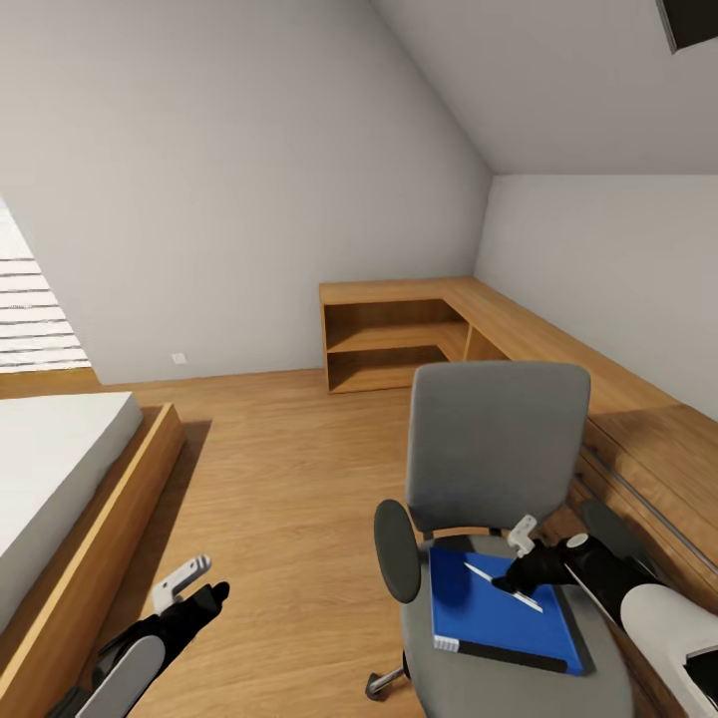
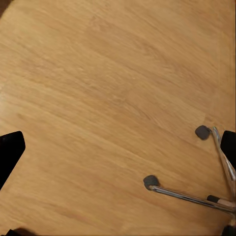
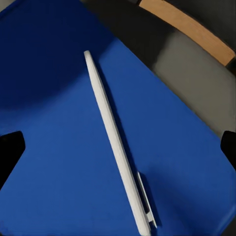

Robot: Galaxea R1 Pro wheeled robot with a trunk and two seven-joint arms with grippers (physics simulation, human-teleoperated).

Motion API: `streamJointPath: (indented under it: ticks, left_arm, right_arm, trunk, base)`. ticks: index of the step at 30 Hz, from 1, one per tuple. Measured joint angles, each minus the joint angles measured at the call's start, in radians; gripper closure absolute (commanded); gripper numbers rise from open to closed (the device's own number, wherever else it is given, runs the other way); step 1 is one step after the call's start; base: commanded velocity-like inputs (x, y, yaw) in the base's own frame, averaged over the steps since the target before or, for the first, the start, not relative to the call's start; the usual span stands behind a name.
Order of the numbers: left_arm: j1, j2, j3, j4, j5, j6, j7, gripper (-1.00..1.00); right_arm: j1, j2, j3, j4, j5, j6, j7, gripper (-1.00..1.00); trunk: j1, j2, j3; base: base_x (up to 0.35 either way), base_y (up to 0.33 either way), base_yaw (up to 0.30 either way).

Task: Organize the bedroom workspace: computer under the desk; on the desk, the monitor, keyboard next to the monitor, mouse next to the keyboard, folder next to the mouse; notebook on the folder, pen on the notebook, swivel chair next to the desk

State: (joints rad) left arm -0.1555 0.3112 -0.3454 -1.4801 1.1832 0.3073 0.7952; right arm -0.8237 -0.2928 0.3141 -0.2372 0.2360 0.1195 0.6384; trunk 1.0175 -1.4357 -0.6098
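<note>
The grey swivel chair [image 1: 499, 439] stands in front of me, beside the long wooden desk [image 1: 558, 344] on the right wall. On its seat lies a blue book-like cover [image 1: 499, 608] [image 3: 59, 123] with a dark edge beneath it; I cannot tell notebook from folder. A white pen [image 1: 504, 588] [image 3: 115, 142] rests on the blue cover. My right gripper [image 1: 519, 558] [image 3: 118, 147] hovers open just above the pen, a finger on either side. My left gripper [image 1: 189, 588] [image 2: 118, 147] hangs open over the bare floor, left of the chair.
A bed [image 1: 50, 469] on a wooden frame fills the left side. An open wooden shelf [image 1: 389, 344] stands at the far wall. The chair's wheeled legs [image 2: 151, 181] spread on the wood floor [image 1: 279, 479] near my left hand. A dark panel [image 1: 688, 20] shows at the upper right.
</note>
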Motion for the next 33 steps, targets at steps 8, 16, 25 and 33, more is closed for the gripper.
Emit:
streamJointPath:
  ticks: [8,16,25,33]
  left_arm:
    - [0.0,0.001,0.001,-0.014,0.001,0.001,0.003,-1.0]
    - [0.0,-0.001,-0.002,-0.014,0.003,0.002,0.004,-1.0]
    - [0.0,-0.001,-0.004,-0.014,0.003,0.002,0.004,-1.0]
    - [0.0,-0.001,-0.004,-0.013,0.006,0.002,0.006,-1.0]
  right_arm:
    - [0.0,-0.016,0.001,0.005,0.001,-0.004,-0.03,-1.0]
    - [0.0,-0.017,0.001,0.007,0.001,-0.008,-0.034,-1.0]
    - [0.0,-0.014,0.004,0.038,0.005,-0.007,-0.029,-1.0]
    - [0.0,-0.012,0.014,0.045,0.006,-0.004,-0.026,-1.0]
  trunk:
    - [0.031,-0.056,-0.025]
    - [0.061,-0.112,-0.05]
    - [0.096,-0.175,-0.078]
    - [0.127,-0.231,-0.103]
  base:
    - [0.0,0.0,0.0]
    - [0.0,0.0,0.0]
    - [0.0,0.0,0.0]
    - [0.0,0.0,0.0]
